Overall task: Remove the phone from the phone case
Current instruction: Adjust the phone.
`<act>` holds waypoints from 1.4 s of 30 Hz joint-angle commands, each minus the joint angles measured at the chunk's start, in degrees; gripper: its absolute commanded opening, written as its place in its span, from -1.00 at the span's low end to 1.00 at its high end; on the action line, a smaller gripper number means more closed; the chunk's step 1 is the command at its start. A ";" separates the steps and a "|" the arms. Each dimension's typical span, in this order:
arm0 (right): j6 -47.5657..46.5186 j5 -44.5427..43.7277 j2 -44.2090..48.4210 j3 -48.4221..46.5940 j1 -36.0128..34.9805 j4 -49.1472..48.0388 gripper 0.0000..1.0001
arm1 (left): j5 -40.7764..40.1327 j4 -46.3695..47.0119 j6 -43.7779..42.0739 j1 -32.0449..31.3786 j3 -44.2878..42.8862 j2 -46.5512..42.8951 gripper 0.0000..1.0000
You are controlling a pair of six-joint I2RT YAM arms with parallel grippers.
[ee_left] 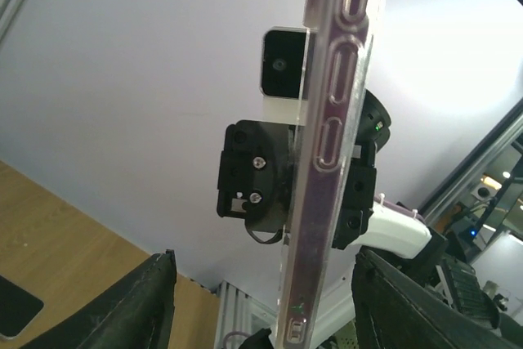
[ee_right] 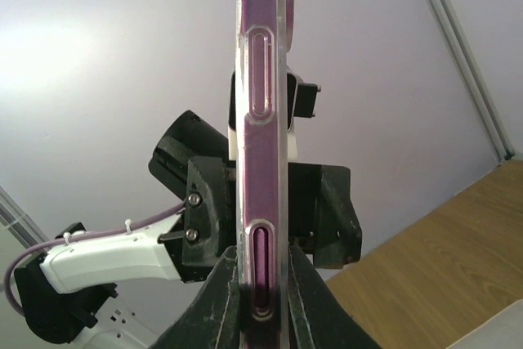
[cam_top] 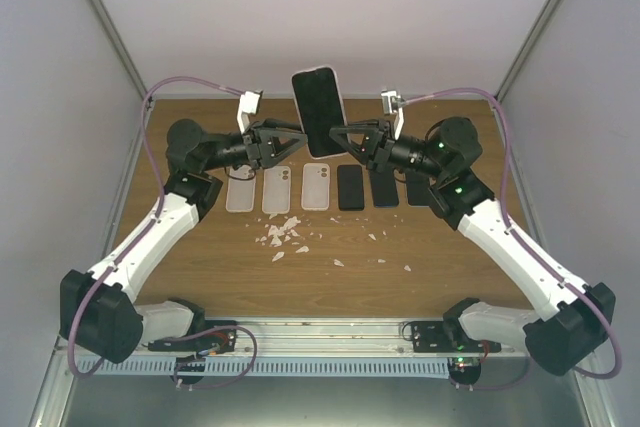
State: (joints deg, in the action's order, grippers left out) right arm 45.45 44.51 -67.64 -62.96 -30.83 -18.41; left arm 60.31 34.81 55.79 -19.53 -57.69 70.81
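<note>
Purple shows through the clear case (ee_right: 263,120) in the right wrist view, so we take the phone (cam_top: 319,112) to be seated inside its shell. From above, we see the phone held up over the far part of the wooden table (cam_top: 200,267), its black screen turned toward the overhead camera and its top leaning slightly left. It hangs between the two arms and touches nothing on the tabletop. The right gripper (cam_top: 340,139) reaches in from the right and pinches the cased phone near its lower end. In its own wrist view, its fingers (ee_right: 221,292) press against both faces of the edge. The left gripper (cam_top: 298,143) comes in from the left at the same height, with its jaws spread. In the left wrist view, we see its fingers (ee_left: 147,300) standing to either side of the case's long edge with a gap on each side, so they straddle the phone without touching it. Below the held phone, a row runs left to right across the table: three pale spare cases (cam_top: 276,190), then dark phones (cam_top: 350,187) lying flat. Nearer to us than that row, white scraps (cam_top: 285,235) lie scattered on the wood.
</note>
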 commanded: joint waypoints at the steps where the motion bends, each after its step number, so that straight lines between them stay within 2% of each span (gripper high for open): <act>1: 1.38 -1.28 -0.67 -2.69 0.42 -5.40 -0.99 | -0.91 4.75 1.07 -2.13 -2.21 0.70 0.11; 8: 1.31 -1.40 -0.53 -1.85 0.41 -5.64 -0.99 | -0.83 5.89 1.55 -2.71 -2.15 1.39 -0.38; 11: 0.44 -1.22 -0.08 -0.78 0.47 -5.25 -0.98 | -0.28 4.26 0.01 -2.77 -2.61 1.40 -0.68; 12: -0.20 -0.92 0.25 -0.50 0.50 -5.16 -0.93 | 0.34 2.84 -1.60 -2.72 -2.79 1.29 -0.78; 15: -3.72 -0.28 1.16 -0.36 0.55 -3.12 -0.56 | 1.92 -2.32 -6.63 -2.71 -3.04 0.50 -0.99; 17: -7.02 -0.06 1.66 -1.02 0.57 0.02 -0.40 | 4.02 -6.87 -11.71 -2.71 -3.29 -0.03 -1.00; 20: -13.15 0.23 2.19 -2.31 0.63 6.39 -0.26 | 6.67 -16.09 -20.08 -2.71 -4.24 -0.31 -1.00; 26: -23.90 4.19 2.31 -2.72 0.70 17.54 -0.22 | 12.15 -28.33 -31.56 -3.33 -5.96 -0.66 -1.00; 30: -25.80 8.36 1.81 -2.48 0.77 20.69 -0.43 | 13.01 -36.03 -38.76 -3.69 -7.95 -0.02 -1.00; 34: -25.81 9.42 1.97 -2.34 0.78 21.13 -0.86 | 12.57 -38.06 -41.02 -3.68 -7.86 -0.02 -1.00; 36: -24.64 9.54 2.06 -2.34 1.14 20.67 -0.98 | 12.19 -39.32 -42.12 -3.54 -7.92 -0.05 -1.00; 42: -14.63 12.82 2.19 -0.80 3.99 13.25 -0.99 | 9.79 -41.80 -44.29 -3.27 -6.86 -1.35 -0.47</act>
State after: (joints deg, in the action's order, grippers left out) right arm 25.10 54.02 -66.37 -63.96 -29.34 1.65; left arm 71.37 -5.17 13.85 -23.03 -63.68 71.57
